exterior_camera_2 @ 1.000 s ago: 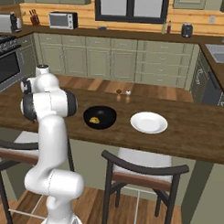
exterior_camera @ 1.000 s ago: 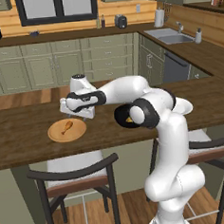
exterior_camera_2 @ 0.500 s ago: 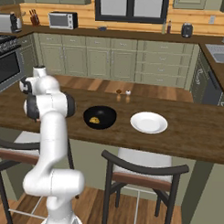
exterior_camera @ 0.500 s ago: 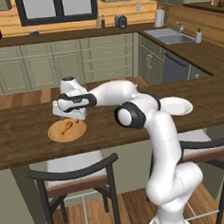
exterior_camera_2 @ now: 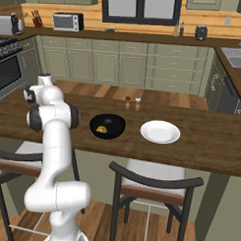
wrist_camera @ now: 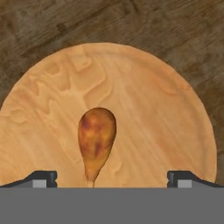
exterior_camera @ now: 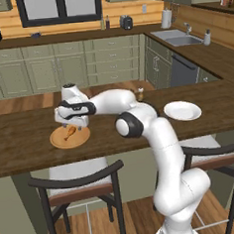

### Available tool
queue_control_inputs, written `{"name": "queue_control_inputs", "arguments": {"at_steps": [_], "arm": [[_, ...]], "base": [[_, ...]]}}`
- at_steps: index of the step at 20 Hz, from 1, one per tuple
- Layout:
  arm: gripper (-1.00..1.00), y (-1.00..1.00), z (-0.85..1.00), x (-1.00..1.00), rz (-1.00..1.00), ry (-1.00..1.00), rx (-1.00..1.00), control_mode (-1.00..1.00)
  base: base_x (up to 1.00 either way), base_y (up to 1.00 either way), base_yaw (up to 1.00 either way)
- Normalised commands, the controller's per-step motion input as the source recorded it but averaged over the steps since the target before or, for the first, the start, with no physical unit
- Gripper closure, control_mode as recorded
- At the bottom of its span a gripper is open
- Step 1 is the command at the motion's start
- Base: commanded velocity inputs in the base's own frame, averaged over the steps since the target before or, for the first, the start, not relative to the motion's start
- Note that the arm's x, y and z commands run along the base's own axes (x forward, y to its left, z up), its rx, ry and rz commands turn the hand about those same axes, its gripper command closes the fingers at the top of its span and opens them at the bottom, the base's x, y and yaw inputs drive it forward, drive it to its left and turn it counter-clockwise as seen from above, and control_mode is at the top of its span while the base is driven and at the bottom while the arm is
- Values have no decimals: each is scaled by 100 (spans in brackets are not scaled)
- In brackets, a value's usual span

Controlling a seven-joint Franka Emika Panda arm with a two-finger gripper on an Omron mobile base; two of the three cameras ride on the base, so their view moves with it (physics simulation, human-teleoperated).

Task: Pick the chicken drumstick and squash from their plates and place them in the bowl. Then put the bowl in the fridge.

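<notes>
While the arm reaches far left over the bench (exterior_camera: 21,141), end effector (exterior_camera: 71,126) hangs released, fingers wide, just above chicken drumstick (wrist_camera: 96,138) on wooden plate (exterior_camera: 58,140); squash (exterior_camera_2: 101,128) sits in bowl (exterior_camera_2: 116,124).

Gripper (exterior_camera: 71,126) hangs just above the drumstick (exterior_camera: 69,133) on the wooden plate (exterior_camera: 61,141), left on the counter (exterior_camera: 21,139); white plate (exterior_camera: 182,111) lies far right

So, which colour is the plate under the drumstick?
Tan, with wood grain. The plate under the drumstick shows best in the hand view.
</notes>
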Motion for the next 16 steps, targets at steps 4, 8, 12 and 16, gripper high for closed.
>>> {"name": "queue_control_inputs", "arguments": {"at_steps": [4, 8, 12, 16], "arm": [[-100, 2, -32, 35, 0, 0, 0, -100], [-100, 8, -21, 34, 0, 0, 0, -100], [-100, 21, -11, 20, 0, 0, 0, -100], [100, 26, -30, 0, 0, 0, 0, -100]], "base": [[0, 0, 0], [0, 0, 0], [0, 0, 0], [0, 0, 0]]}}
